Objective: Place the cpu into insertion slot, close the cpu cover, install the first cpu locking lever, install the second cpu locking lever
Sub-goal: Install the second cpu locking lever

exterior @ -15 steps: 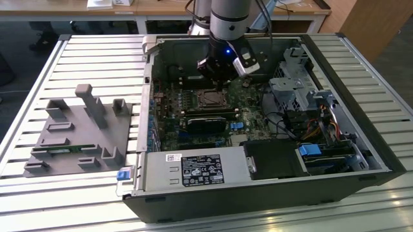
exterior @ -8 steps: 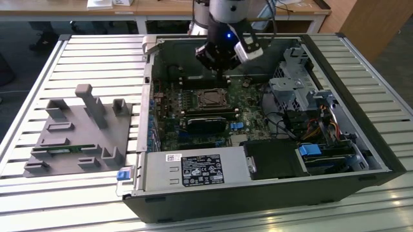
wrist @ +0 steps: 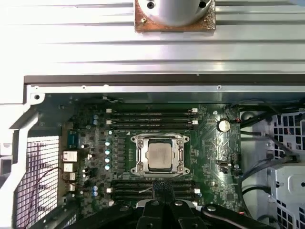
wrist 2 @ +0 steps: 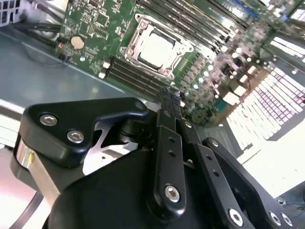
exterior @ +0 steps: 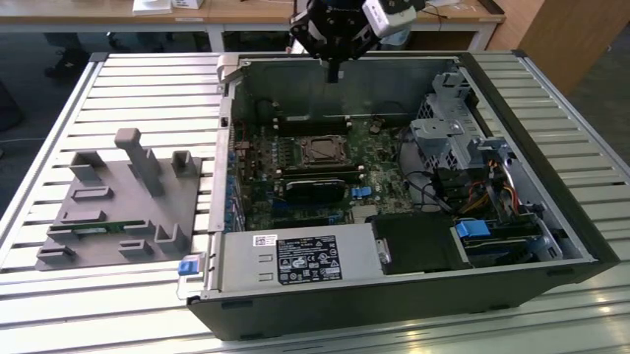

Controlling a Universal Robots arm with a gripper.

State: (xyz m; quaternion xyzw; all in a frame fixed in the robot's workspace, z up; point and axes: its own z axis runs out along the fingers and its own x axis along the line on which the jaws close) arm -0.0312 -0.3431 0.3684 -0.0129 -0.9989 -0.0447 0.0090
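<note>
Locking levers too small to tell

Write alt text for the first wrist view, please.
Looking down into an open PC case, the cpu sits in the insertion slot with the cpu cover closed as a frame around it, mid green motherboard. The gripper hangs above the memory slots beside the socket, holding nothing.

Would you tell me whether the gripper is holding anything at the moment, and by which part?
Nothing is held: the gripper has its fingers together, empty, above the board; the cpu sits in the insertion slot.
</note>
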